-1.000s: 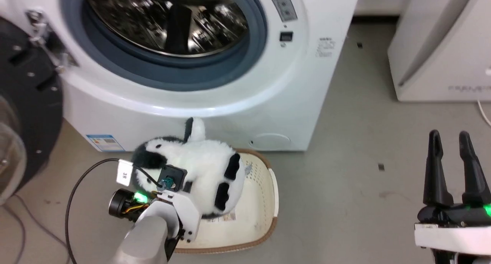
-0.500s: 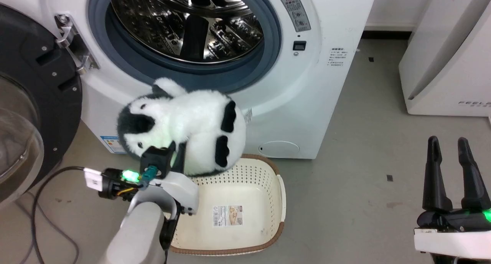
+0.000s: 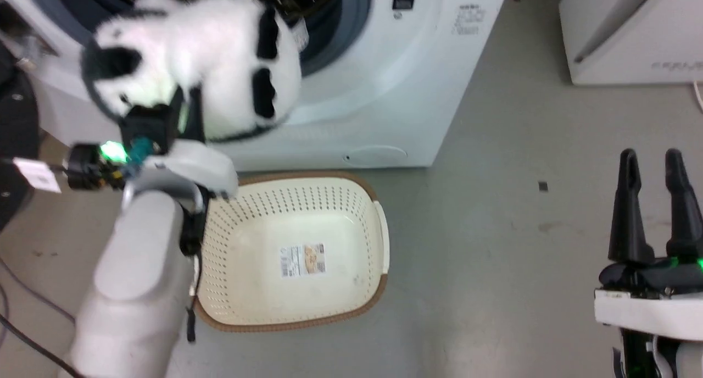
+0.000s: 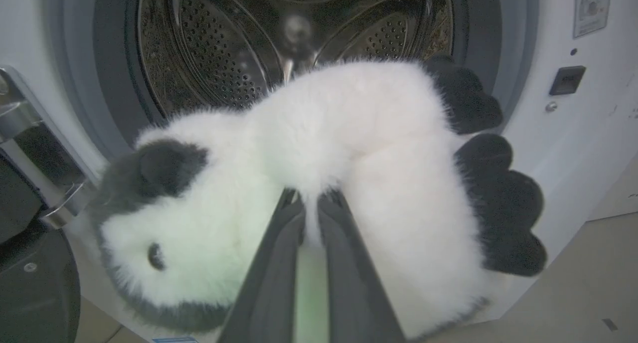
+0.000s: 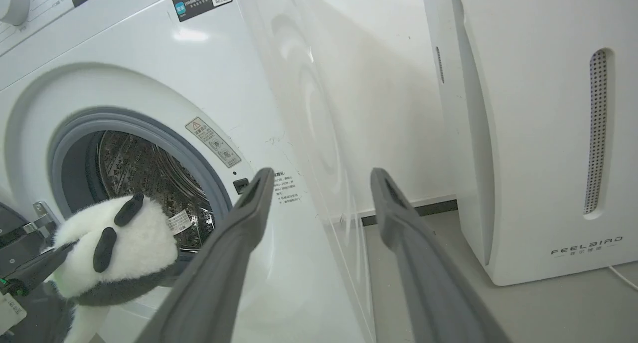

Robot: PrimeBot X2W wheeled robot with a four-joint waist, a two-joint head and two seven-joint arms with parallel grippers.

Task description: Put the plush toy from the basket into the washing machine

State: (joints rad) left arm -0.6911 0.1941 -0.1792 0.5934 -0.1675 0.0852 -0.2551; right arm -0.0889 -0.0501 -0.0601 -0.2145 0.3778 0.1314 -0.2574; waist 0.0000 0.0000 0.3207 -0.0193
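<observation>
The black-and-white plush toy hangs in the air in front of the washing machine porthole, level with its lower rim. My left gripper is shut on the toy's white belly fur, with the steel drum right behind it. Below, the cream basket stands on the floor with a paper label on its bottom. My right gripper is open over bare floor at the lower right, holding nothing. In the right wrist view the toy hangs at the porthole edge.
The open black-framed door stands at the left, its hinge beside the toy. A white FEELBIRD appliance stands at the right. A black cable runs over the floor at the lower left.
My left arm has lifted the plush toy out of the basket and up to the porthole. The head camera has shifted. The right gripper has stayed as it was.
</observation>
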